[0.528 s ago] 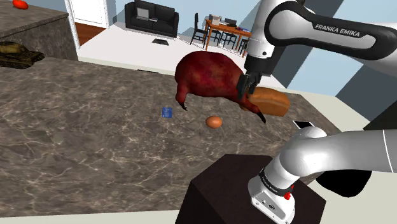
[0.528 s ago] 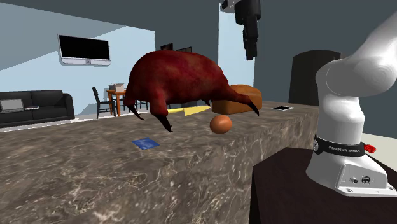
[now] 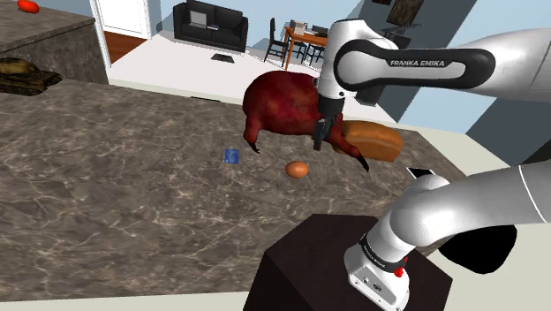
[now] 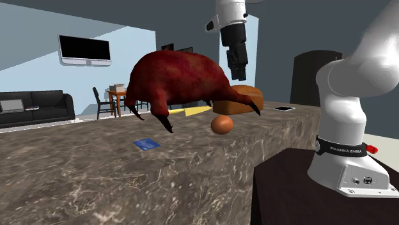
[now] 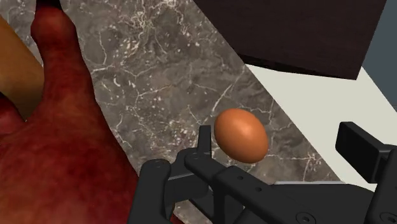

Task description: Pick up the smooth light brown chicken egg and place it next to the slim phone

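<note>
The light brown egg (image 3: 298,168) (image 4: 222,124) lies on the dark marbled counter (image 3: 132,194), just in front of a big dark red creature figure (image 3: 281,104). My black gripper (image 3: 320,135) (image 4: 239,71) hangs well above the egg, pointing down, close to the figure's flank. In the wrist view its fingers (image 5: 203,145) stand open and the egg (image 5: 240,135) shows on the counter below, nearer one finger; nothing is held. The slim phone (image 4: 284,108) (image 3: 419,171) lies flat near the counter's edge, beyond the stand.
A brown bread loaf (image 3: 377,141) (image 4: 247,94) lies behind the figure (image 4: 179,75). A small blue card (image 3: 231,156) (image 4: 147,143) lies on the counter off to the egg's side. The dark stand (image 3: 335,265) abuts the counter. A toy tank (image 3: 22,75) sits on the counter's far left end.
The gripper has come down and shifted toward the shoulder view's left, now nearer above the egg. The egg and the other things have not moved.
</note>
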Robot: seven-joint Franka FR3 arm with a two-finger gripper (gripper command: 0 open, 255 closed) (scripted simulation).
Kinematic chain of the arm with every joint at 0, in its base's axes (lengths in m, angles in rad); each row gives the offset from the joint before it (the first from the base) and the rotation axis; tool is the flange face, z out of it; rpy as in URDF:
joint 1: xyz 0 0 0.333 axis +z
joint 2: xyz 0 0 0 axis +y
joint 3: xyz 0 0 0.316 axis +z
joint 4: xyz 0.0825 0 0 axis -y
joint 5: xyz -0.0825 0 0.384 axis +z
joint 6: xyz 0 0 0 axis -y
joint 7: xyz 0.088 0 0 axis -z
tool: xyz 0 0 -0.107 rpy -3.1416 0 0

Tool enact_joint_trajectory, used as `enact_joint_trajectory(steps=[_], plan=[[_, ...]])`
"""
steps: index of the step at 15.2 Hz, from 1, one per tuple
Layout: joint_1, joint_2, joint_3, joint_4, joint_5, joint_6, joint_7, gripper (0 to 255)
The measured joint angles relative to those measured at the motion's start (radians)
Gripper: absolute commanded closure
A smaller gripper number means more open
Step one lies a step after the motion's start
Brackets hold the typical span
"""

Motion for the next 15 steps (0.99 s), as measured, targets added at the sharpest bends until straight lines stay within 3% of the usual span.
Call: enact_joint_trajectory(steps=[10, 15], plan=[[0.056, 0.332, 0.041, -0.020, -0.119, 0.330, -0.183, 0], [0.054, 0.375, 0.042, -0.048, -0.142, 0.412, -0.187, 0]])
